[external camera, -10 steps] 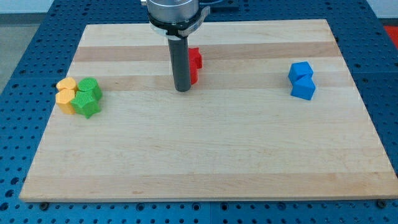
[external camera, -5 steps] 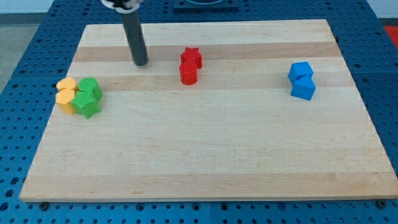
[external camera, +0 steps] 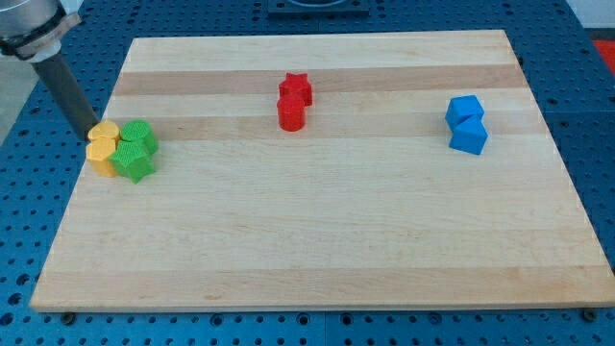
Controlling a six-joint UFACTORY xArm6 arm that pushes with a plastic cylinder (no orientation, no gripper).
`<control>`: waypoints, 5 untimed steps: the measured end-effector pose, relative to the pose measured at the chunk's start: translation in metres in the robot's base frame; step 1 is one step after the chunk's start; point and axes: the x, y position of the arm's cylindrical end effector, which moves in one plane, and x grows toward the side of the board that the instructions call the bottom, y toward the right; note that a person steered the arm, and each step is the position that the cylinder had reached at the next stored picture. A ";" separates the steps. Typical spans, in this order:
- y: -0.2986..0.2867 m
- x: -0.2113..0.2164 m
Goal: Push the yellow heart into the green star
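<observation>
Two yellow blocks and two green blocks sit packed together at the board's left edge. The upper yellow block [external camera: 103, 131] looks like the heart; the lower yellow block [external camera: 98, 154] touches it from below. The green star [external camera: 134, 160] lies right of the lower yellow block, and another green block [external camera: 141, 135] sits just above it, against the upper yellow block. My tip [external camera: 86, 135] is at the upper yellow block's left side, touching or almost touching it. The rod leans up toward the view's top left.
A red star [external camera: 297, 87] and a red cylinder [external camera: 291, 113] sit together at the board's upper middle. Two blue blocks [external camera: 467, 125] sit stacked together at the right. The wooden board [external camera: 317, 240] lies on a blue perforated table.
My tip has swept from beside the red blocks leftward across the board's top to the yellow blocks at the left edge. No block has visibly moved.
</observation>
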 end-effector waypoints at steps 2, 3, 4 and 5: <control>0.020 0.023; 0.049 0.023; 0.083 0.023; 0.119 0.024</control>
